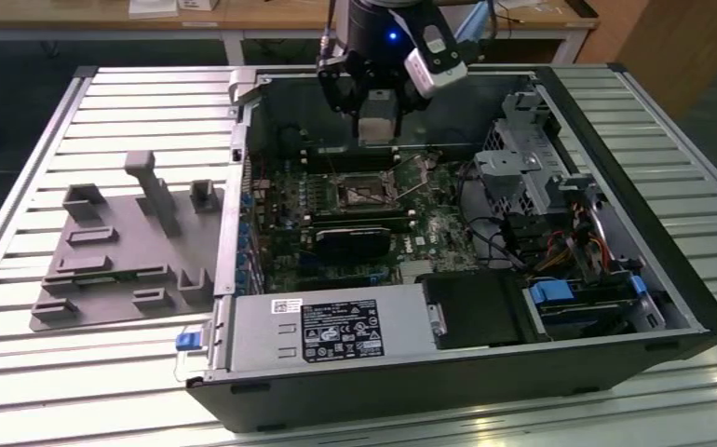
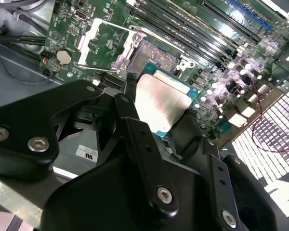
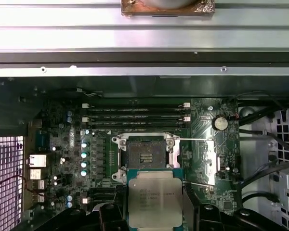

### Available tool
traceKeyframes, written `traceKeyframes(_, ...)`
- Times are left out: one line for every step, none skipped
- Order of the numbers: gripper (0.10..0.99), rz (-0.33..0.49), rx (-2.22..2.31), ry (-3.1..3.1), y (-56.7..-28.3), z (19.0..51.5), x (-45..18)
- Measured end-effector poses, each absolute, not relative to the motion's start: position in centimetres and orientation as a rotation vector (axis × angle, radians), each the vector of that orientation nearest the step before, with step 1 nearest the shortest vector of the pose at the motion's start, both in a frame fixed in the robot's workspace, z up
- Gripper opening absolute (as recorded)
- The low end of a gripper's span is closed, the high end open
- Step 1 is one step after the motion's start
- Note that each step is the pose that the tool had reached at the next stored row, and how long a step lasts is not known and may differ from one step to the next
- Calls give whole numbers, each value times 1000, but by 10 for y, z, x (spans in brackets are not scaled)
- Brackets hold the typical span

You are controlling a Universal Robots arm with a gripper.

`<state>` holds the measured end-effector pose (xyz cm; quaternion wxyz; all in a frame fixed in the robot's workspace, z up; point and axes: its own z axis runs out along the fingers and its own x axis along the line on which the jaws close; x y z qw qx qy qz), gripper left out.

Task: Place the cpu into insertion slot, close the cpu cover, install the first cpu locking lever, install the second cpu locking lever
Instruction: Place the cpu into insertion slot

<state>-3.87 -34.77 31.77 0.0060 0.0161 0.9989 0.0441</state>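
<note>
The pincer (image 3: 154, 211) is clamped on the cpu (image 3: 151, 199), its two black fingers (image 3: 119, 207) pressing opposite edges of the chip. The chip hangs over the motherboard (image 3: 204, 163) and, in the first wrist view, sits just short of the insertion slot (image 3: 146, 154) rather than in it. It is a flat square with a dull silver-grey lid, faintly printed, on a teal-green rim. The slot lies bare, a dark centre inside a silver rim, with the cpu cover (image 2: 86, 43) swung back beside it, so I judge the placing step is in hand and not yet done. To do it well, the chip should be square to the socket and level, then lowered straight without sliding across the contacts. Beyond the slot run the long memory slots (image 3: 135, 115), and all of it sits in an open computer case (image 1: 458, 382) on a slatted desk (image 1: 35, 372)
</note>
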Motion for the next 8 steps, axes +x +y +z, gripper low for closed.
traceKeyframes(541, 138, 57, 3126, -347, 316, -39)
traceKeyframes(541, 138, 62, 3126, -347, 315, -39)
traceKeyframes(541, 138, 69, 3125, -347, 313, -39)
traceKeyframes(541, 138, 75, 3125, -347, 311, -40)
traceKeyframes(541, 138, 82, 3125, -347, 310, -40)
traceKeyframes(541, 138, 87, 3124, -347, 308, -40)
traceKeyframes(541, 138, 93, 3124, -347, 307, -40)
traceKeyframes(541, 138, 98, 3124, -347, 305, -40)
